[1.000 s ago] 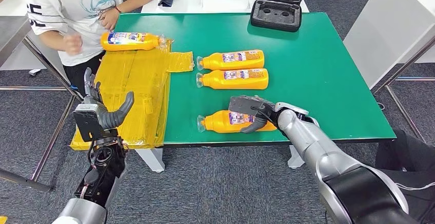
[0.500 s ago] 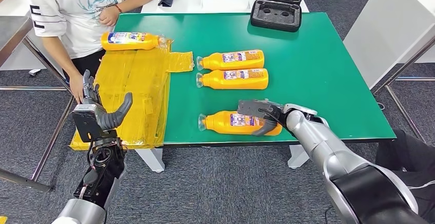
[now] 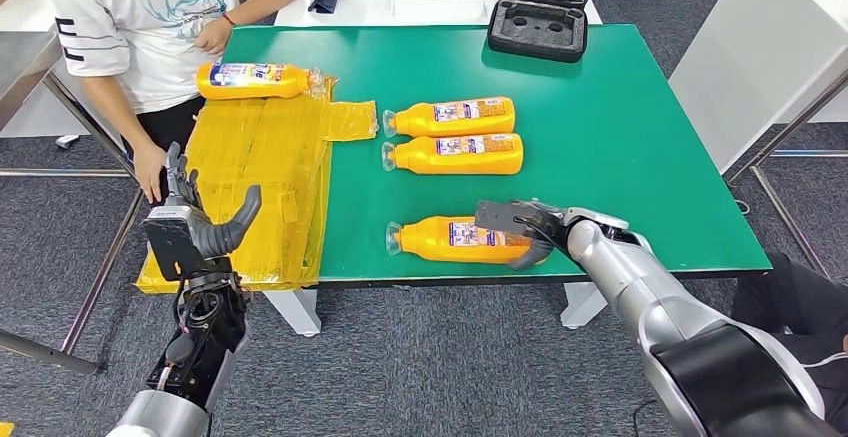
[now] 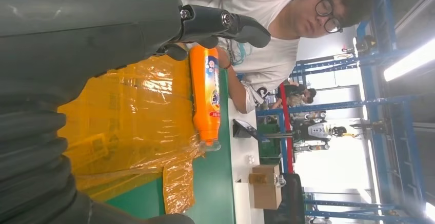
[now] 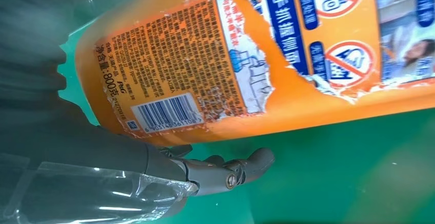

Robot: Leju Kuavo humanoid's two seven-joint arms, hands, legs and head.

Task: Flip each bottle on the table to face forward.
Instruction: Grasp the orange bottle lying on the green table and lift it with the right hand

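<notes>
Nearest, at the table's front edge: right hand (image 3: 515, 229) now lying over the base end of the nearest bottle (image 3: 455, 238), having slid toward the robot's right along it over the last second. Fingers draped across the top, thumb tucked at the near side; hand still open, not holding the bottle. In the right wrist view, bottle (image 5: 267, 55) showing barcode and fine print (the back label, torn in places), with dark fingers (image 5: 225, 170) curled just beside its underside over green table (image 5: 333, 183). Bottle itself hardly moved, cap end at the same spot, flat on its side. Judged: hand being settled, roll not yet begun.

Left hand (image 3: 195, 225) raised off the table's left front corner, fingers spread, thumb out, holding nothing; barely shifted.

Further back, on the green table (image 3: 620, 137): two more bottles (image 3: 450, 117) (image 3: 455, 154) side by side, nearly touching, caps toward the yellow plastic sheet (image 3: 265, 177). Unchanged.

Farthest: a fourth bottle (image 3: 255, 80) on the sheet's back edge, close to a person (image 3: 160, 27) whose arm now hangs down beside the table. Beyond, an open black case (image 3: 540, 7).

Judged: three bottles apparently waiting their turn.
</notes>
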